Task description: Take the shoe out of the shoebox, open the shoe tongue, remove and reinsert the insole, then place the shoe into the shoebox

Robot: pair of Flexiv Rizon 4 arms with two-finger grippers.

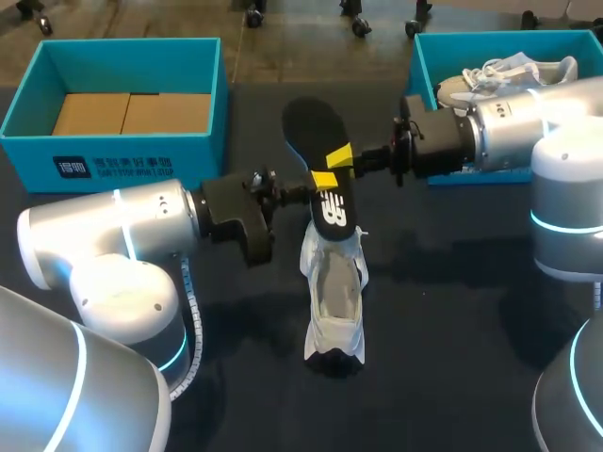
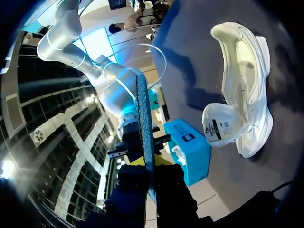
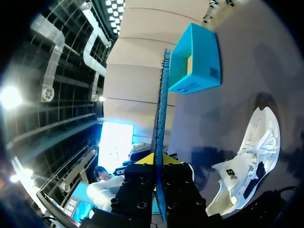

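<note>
Currently left gripper (image 1: 321,180) & right gripper (image 1: 340,156) both pinch the black insole (image 1: 316,132) at frame centre, its lower end over the white sneaker (image 1: 335,292) lying lower-centre. Risk: uneven pull could buckle it or slip it loose; the end may miss the opening.

The left arm (image 1: 113,235) comes in low from the left, its black wrist roughly level and pointing toward the middle. The left gripper (image 1: 323,179) is closed on the insole (image 1: 332,215), one finger on each face. Its wrist view shows yellow on both sides of the edge, so the hold there is clear. The right arm (image 1: 513,132) reaches in level from the right. The right gripper (image 1: 340,156) clamps the same insole just beyond the left one, their yellow tips close together.
</note>
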